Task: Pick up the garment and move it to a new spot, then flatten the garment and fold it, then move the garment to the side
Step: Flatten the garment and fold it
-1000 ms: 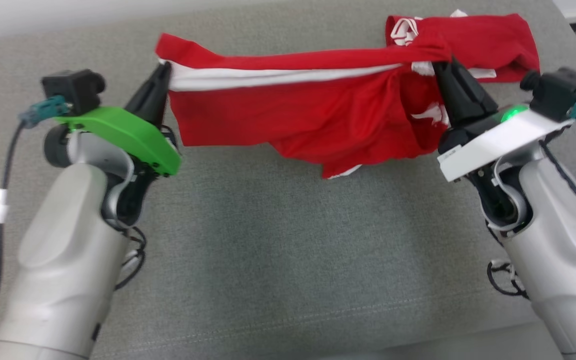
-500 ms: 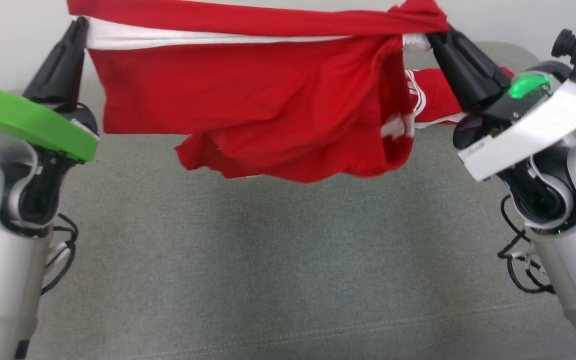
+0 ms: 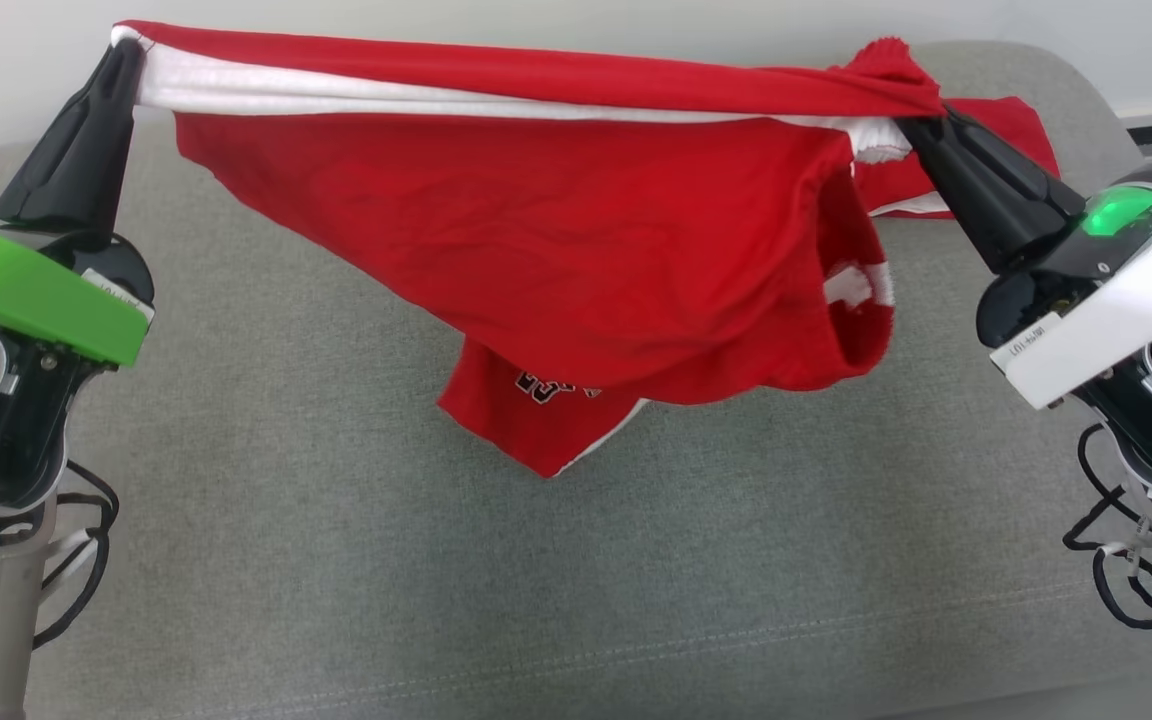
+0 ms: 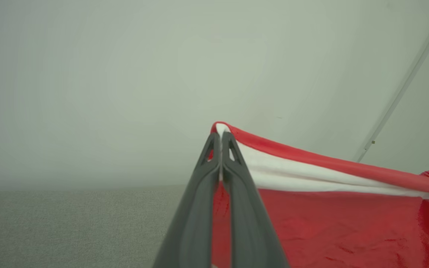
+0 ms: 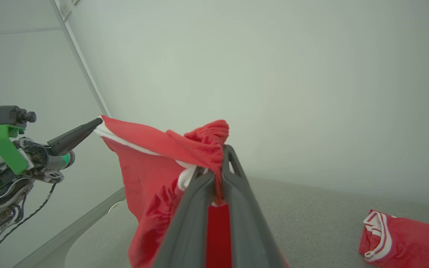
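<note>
The garment (image 3: 576, 230) folds over its black lettering (image 3: 542, 384); unreadable.

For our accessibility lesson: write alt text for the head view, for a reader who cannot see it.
A red garment with a white band hangs stretched in the air between the robot's left hand and right hand, both shut on its top edge. Its lower folds sag over a grey padded surface.
</note>
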Available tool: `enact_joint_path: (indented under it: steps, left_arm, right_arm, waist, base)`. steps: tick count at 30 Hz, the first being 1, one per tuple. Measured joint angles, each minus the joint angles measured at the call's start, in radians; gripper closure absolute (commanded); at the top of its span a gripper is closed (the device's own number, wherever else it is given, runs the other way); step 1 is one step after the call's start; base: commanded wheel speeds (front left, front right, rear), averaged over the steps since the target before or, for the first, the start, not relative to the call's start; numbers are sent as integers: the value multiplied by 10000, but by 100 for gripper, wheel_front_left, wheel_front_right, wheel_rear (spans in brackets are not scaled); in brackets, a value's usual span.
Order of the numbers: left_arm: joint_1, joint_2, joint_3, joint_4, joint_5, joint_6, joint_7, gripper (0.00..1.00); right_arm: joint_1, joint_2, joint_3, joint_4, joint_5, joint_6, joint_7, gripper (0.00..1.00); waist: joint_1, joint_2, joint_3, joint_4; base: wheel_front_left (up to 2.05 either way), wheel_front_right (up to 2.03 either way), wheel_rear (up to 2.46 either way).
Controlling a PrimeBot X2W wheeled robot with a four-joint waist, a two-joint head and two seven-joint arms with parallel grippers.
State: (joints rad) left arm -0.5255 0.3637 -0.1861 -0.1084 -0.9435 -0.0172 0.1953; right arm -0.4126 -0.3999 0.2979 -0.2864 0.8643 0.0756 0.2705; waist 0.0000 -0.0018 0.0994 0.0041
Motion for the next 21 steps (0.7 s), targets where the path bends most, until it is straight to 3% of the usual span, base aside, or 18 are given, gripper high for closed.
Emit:
enact_joint_path:
  steps: [18, 21]
  left_arm:
    - [1056, 437, 591, -2171, -476, 851, 826, 100]
    - [1261, 604, 719, -2709, -585, 995, 1135, 100]
  right_arm:
    - [807, -717, 69, -849, 612, -355, 1369, 100]
    - [966, -740, -96, -1331, 926, -658, 1618, 100]
  waist:
    - [0, 0, 264, 9]
    - [0, 0, 350, -8]
  base:
    - [0, 0, 0]
    - [0, 0, 0]
